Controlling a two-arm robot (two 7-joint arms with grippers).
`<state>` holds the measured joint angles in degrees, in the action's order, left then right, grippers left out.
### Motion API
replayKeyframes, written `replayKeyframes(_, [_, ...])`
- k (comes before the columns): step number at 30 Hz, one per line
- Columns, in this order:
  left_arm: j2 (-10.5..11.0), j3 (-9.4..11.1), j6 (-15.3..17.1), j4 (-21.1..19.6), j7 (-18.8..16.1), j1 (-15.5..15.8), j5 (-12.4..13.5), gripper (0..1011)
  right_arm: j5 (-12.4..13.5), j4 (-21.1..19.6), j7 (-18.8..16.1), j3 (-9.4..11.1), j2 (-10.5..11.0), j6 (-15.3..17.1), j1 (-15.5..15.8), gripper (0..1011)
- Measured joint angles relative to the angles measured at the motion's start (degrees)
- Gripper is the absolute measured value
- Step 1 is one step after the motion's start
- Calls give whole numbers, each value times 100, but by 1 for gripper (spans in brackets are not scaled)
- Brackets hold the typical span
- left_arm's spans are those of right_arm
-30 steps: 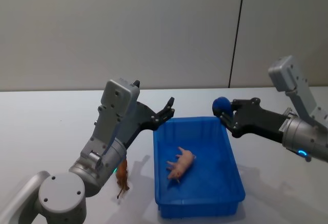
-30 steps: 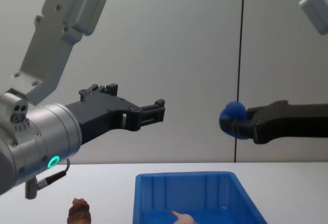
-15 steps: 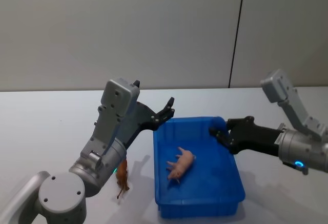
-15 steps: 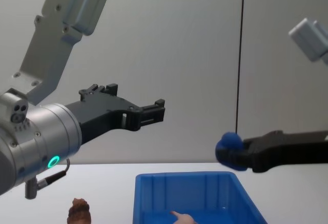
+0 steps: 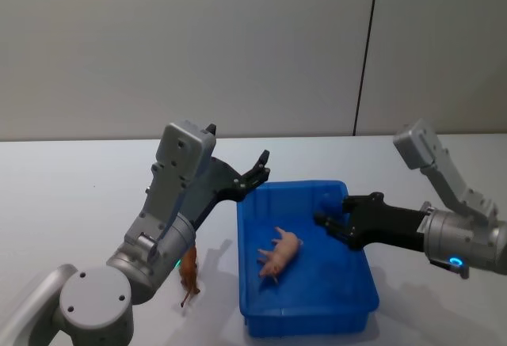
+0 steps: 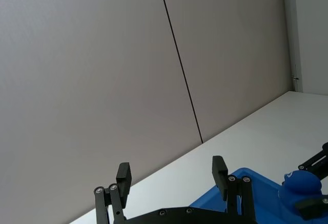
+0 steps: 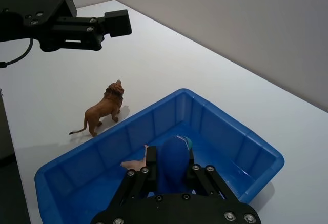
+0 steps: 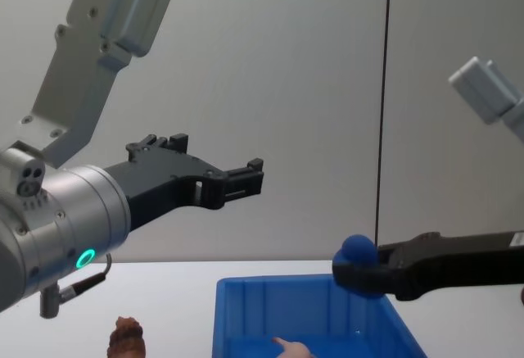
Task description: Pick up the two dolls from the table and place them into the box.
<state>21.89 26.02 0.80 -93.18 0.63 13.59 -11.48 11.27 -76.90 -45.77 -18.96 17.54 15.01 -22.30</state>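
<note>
From the head, the left arm point(image 5: 170, 203) rises from the lower left. The left jaws are spread with nothing between them, held in the air over the far left corner of the box point(image 5: 309, 320). The box sits on the desk point(image 5: 63, 195). The pink doll point(image 5: 281, 252) lies on its side on the box floor, near the middle. The brown doll point(image 5: 188, 271) stands on the desk just left of the box, partly behind the left arm. The right arm point(image 5: 451, 231) comes in from the right, and the right jaws reach low over the far right part of the box.

From the left wrist, the two left jaws stand wide apart. Beyond them are a corner of the box and, farther off, the right jaws.

From the right wrist, the right jaws are pinching a blue lump point(image 7: 173, 162) over the inside of the box. The pink doll pokes out beside the lump, lower down on the box floor. The brown doll stands upright on the desk outside the box wall.

From the chest, the left jaws hang high above the desk. The right jaws hold the blue lump just above the box rim. The top of the brown doll shows left of the box, and one pink limb shows inside it.
</note>
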Motion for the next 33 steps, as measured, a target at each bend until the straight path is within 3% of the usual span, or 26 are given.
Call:
replayKeyframes(2, [0, 0, 0, 0, 0, 0, 0, 1001, 2, 17, -15, -6, -3, -3, -3, 266])
replayKeyframes(12, [0, 0, 0, 0, 0, 0, 0, 1001, 10, 89, -74, -29, -18, -19, -21, 629])
replayKeyframes(24, [0, 0, 0, 0, 0, 0, 0, 1001, 17, 119, -98, -38, -23, -28, -28, 963])
replayKeyframes(33, [0, 0, 0, 0, 0, 0, 0, 1001, 136, 37, 97, 26, 39, -96, 5, 1001])
